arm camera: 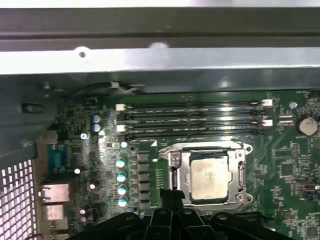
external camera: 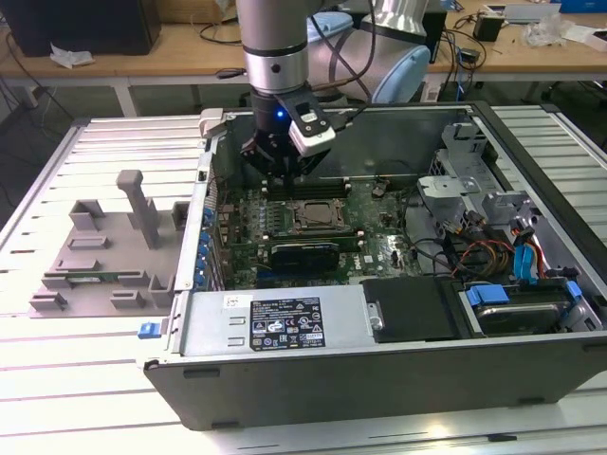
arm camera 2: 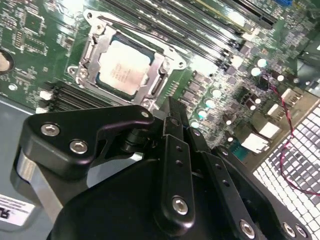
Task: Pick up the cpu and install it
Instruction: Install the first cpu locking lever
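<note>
Silvery cpu (arm camera 2: 124,66) (green motherboard (arm camera 2: 30,40)).

Silvery-white square cpu (arm camera 2: 124,66) lay flat inside grey metal socket frame (arm camera 2: 89,57) on green motherboard (arm camera 2: 30,32). Long black memory slots (arm camera 2: 200,22) ran alongside the frame. Black gripper (arm camera 2: 172,111) hung just beside the socket, apart from cpu. Perforated white metal panel (arm camera 2: 295,162) sat at the board's edge.

Exterior view: looks down from high and well back into open case (external camera: 285,377). Both wrist views: look close onto motherboard (arm camera: 290,172) from opposing sides, sharing socket (arm camera 2: 89,56) and memory slots (arm camera: 195,120).
</note>
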